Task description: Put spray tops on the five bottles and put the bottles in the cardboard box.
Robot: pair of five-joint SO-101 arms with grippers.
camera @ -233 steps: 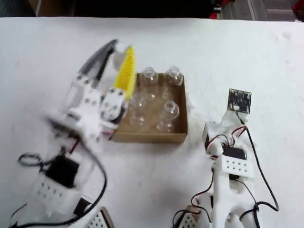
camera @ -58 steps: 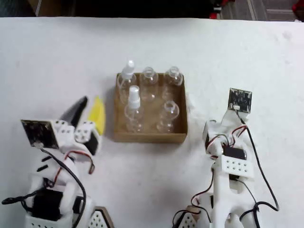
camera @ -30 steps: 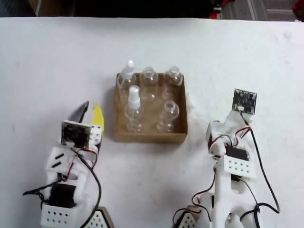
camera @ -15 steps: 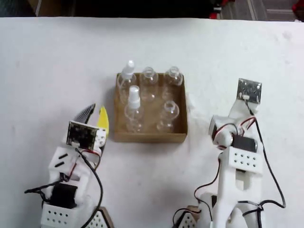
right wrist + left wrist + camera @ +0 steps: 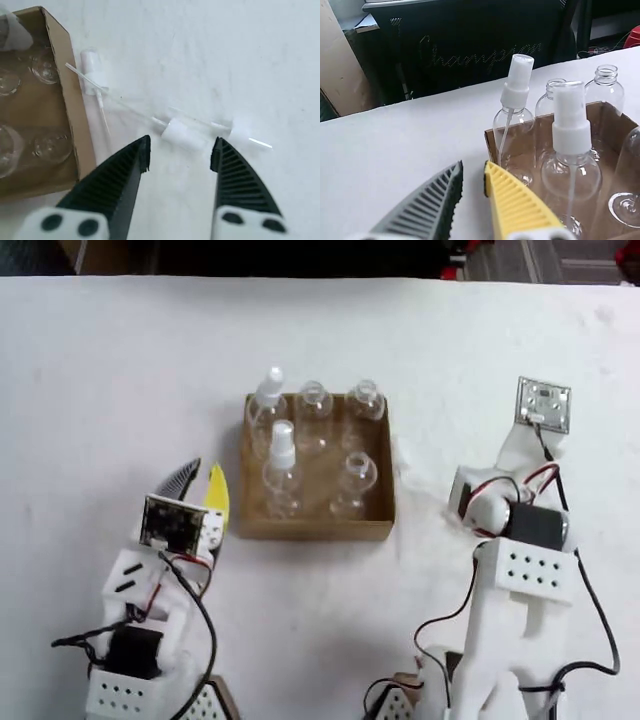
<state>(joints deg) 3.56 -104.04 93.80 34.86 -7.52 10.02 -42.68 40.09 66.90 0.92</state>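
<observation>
All 5 bottles stand upright inside the cardboard box (image 5: 316, 531), necks up, prob. so tops can drop straight in w/o lifting them out. 2 are capped: the corner bottle (image 5: 268, 402) at the box's far-left corner and the 2nd capped bottle (image 5: 281, 462) just in front of it. 3 are open-necked: two along the box's far wall (image 5: 314, 400) (image 5: 365, 398) and one nearer the box's front-right (image 5: 355, 476). So approx 2 of 5 done; boxing looks sorted already.

Loose spray tops lie flat on the table (image 5: 120, 360) outside the box's right wall, dip tubes sticking out sideways. The nearest top (image 5: 91, 70) is just beside that wall, the middle top (image 5: 176, 131) is farther from the box, and what looks like a 3rd top (image 5: 244, 130) is farther out again, faint vs. the white surface.

Right gripper (image 5: 180, 144) hangs over the middle top, fingers spread wide w/ nothing between them. Judged: lined up to straddle that cap and pinch it. The thin tube could snag or roll the top as the fingers come in.

Left gripper (image 5: 204, 472) sits low off the box's left wall near the front corner, grey and yellow fingers a little apart, empty. Likely parked clear so the box's open top is free for the other arm.
</observation>
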